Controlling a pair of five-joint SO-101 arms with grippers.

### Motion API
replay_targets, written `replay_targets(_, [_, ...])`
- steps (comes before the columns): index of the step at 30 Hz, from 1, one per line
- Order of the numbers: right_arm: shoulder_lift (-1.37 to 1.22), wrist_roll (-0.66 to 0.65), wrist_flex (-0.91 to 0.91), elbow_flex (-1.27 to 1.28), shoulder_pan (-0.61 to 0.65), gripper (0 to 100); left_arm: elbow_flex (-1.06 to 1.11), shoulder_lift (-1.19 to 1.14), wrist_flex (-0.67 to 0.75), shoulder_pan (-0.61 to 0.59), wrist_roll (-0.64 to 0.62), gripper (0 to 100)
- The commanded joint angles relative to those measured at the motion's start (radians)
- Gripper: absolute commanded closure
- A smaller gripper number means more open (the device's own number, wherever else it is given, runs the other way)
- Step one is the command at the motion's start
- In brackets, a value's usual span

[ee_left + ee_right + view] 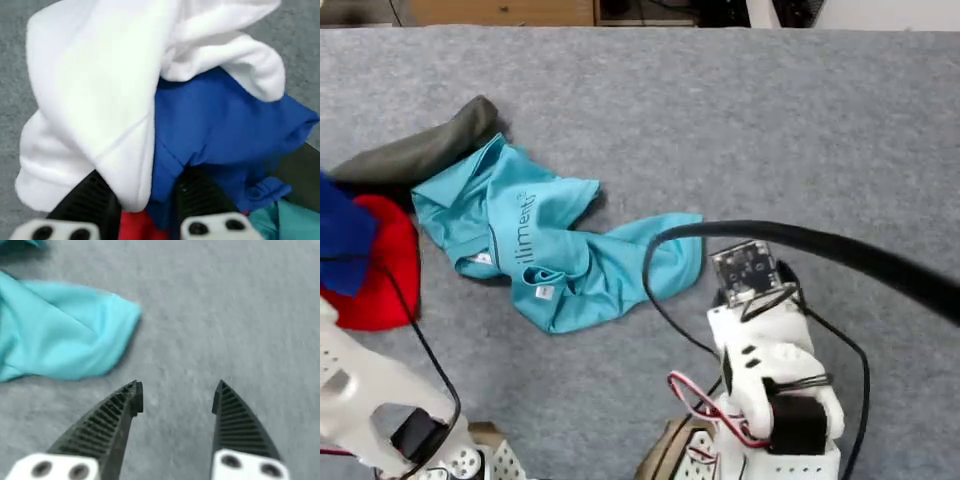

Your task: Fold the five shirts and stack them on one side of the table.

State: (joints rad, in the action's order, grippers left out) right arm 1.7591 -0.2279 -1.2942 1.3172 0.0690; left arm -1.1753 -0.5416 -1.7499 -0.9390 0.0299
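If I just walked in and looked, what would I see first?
Most likely the crumpled turquoise cotton shirt, sprawled across the middle of the grey felt-covered table. Next, the heap at its left edge in the high view: a red shirt, a royal-blue shirt and a dark olive shirt, with a white shirt draped over the blue one. The right gripper hangs open over bare table beside the turquoise shirt.

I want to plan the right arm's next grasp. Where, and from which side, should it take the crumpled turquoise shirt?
Probably the bunched free end of the crumpled turquoise shirt, coming from the bare side of the grey felt table. That end lies nearest the open right gripper, its rounded edge facing the fingers, with nothing over it.
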Motion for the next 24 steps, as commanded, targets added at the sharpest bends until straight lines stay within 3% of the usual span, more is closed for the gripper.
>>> replay_targets(1, [-0.153,0.037,0.083,-0.125,0.070,77.2,0.129,0.163,-0.011,0.133,-0.003,86])
replay_targets(5, [-0.440,0.109,0.133,-0.305,0.079,77.1,0.356,0.283,-0.009,0.262,-0.018,76])
replay_targets(10, [-0.868,0.218,0.129,-0.605,0.094,77.1,0.542,0.351,-0.009,0.358,-0.144,70])
replay_targets(21, [-1.649,0.368,-0.072,-1.207,0.349,76.9,0.675,0.349,-0.008,0.488,-0.187,69])
replay_targets(24, [-1.821,0.407,-0.127,-1.314,0.429,70.5,0.700,0.349,-0.008,0.512,-0.187,69])
